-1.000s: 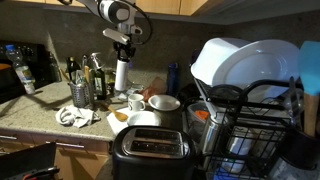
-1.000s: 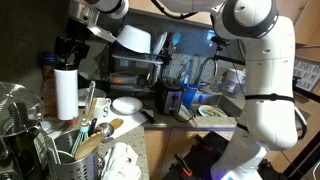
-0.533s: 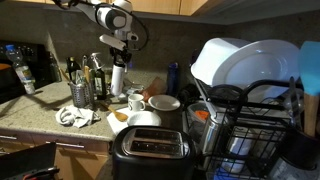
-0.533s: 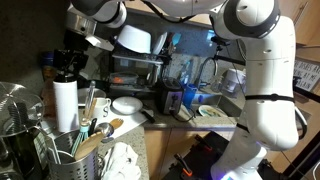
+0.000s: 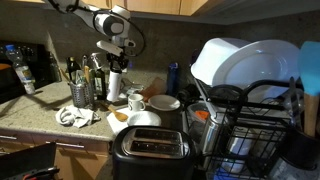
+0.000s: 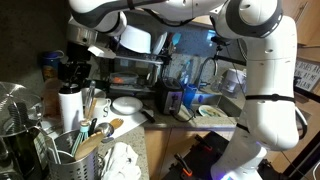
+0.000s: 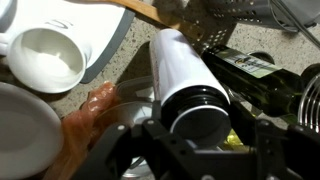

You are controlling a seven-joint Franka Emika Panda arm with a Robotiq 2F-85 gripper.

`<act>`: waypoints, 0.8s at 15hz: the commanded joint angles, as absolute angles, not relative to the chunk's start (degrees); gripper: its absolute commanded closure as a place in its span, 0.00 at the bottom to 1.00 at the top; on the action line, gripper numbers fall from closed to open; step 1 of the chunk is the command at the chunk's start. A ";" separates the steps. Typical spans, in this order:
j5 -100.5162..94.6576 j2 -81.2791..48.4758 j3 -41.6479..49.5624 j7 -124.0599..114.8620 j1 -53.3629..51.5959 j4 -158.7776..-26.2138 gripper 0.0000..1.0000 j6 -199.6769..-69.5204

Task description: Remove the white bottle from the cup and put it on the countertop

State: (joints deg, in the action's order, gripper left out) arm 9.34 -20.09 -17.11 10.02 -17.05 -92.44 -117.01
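Note:
The white bottle (image 5: 115, 86) is a tall white cylinder with a dark top. It hangs upright, low over the countertop (image 5: 30, 121), left of the cup (image 5: 136, 101). My gripper (image 5: 114, 60) is shut on the bottle's top. In an exterior view the bottle (image 6: 68, 108) hangs below the gripper (image 6: 72, 74). In the wrist view the bottle (image 7: 180, 70) fills the centre, with my jaws (image 7: 196, 128) on either side of its dark cap. The empty cup (image 7: 44, 60) stands at the upper left on the speckled countertop (image 7: 131, 72).
Dark oil bottles (image 5: 95, 74) and a metal mesh holder (image 5: 81, 93) stand close to the bottle's left. A white bowl (image 5: 165, 102), a toaster (image 5: 150, 150) and a dish rack with plates (image 5: 250, 95) are to the right. A utensil holder (image 6: 80, 145) is near one camera.
My gripper has moved down and to the left with the white bottle, from higher up to low beside the cup, near the oil bottles.

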 commanded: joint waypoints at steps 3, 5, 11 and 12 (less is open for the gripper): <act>7.99 -16.35 -17.00 10.46 -17.07 -97.94 0.56 -119.62; 7.05 -15.69 -16.88 10.01 -17.28 -99.44 0.56 -121.25; 5.45 -14.31 -17.06 9.10 -17.34 -103.49 0.56 -126.31; 4.96 -14.10 -17.01 8.90 -17.50 -104.10 0.56 -126.86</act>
